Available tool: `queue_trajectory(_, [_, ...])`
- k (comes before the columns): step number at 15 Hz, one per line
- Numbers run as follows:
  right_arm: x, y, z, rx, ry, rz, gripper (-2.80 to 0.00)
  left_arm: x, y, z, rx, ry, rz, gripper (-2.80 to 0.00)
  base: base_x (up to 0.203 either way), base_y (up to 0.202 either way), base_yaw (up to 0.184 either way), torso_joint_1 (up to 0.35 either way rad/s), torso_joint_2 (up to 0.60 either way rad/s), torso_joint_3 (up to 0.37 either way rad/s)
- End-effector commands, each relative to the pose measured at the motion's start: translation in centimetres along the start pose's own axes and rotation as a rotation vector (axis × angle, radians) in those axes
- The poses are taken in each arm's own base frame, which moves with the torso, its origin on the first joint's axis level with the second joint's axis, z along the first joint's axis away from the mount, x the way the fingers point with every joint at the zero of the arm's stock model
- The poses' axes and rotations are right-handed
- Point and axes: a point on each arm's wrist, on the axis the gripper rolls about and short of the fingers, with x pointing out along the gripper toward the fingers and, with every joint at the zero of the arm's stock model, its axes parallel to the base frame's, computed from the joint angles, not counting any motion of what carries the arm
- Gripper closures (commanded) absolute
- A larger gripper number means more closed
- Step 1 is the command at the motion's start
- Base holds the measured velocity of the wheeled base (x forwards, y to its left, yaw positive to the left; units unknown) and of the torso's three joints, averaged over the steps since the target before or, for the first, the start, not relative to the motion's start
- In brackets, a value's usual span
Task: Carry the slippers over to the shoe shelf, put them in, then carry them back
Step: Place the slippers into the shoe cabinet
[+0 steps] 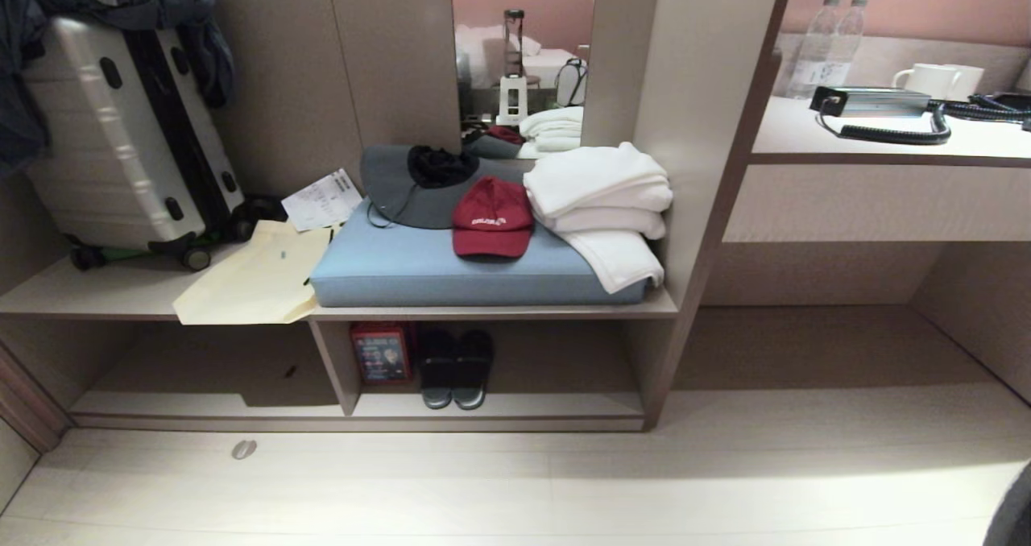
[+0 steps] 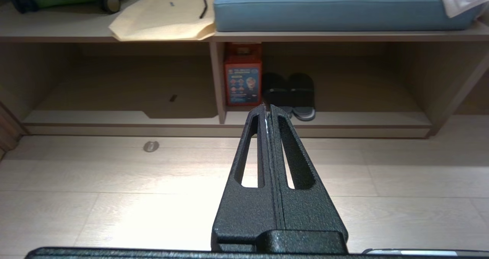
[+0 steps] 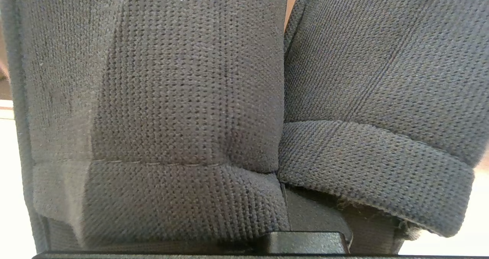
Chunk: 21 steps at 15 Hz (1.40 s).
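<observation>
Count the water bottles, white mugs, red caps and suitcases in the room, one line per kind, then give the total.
Water bottles: 2
White mugs: 2
Red caps: 1
Suitcases: 1
Total: 6

black textured left pincer, slotted fingers

A silver suitcase stands at the upper left of the head view. At centre, a red cap and folded white towels lie on a blue cushion. Black slides sit lower centre, beside a red box. Two water bottles stand upper right.
</observation>
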Motion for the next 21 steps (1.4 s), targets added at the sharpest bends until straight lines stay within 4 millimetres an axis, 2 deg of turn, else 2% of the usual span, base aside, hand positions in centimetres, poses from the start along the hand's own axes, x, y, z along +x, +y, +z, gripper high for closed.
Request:
queue_trajectory(1, [0.0,0.0,0.0,0.0,0.0,0.0,0.0,0.01,0.0,-0.04,0.001,0.001,0.002,0.0,0.0,0.194,0.001,0.002,0.0,0.002])
queue_trajectory(4, [0.01,0.0,0.0,0.0,0.001,0.0,0.0,0.01,0.0,-0.04,0.004,0.001,0.002,0.0,0.0,0.14,-0.001,0.004,0.0,0.002])
queue_trajectory(18, [0.0,0.0,0.0,0.0,0.0,0.0,0.0,0.01,0.0,0.0,0.009,0.001,0.001,0.0,0.0,0.0,0.0,0.0,0.0,0.0])
queue_trajectory(21, [0.01,0.0,0.0,0.0,0.001,0.0,0.0,0.02,0.0,-0.03,0.007,0.002,0.001,0.0,0.0,0.0,0.0,0.002,0.0,-0.138])
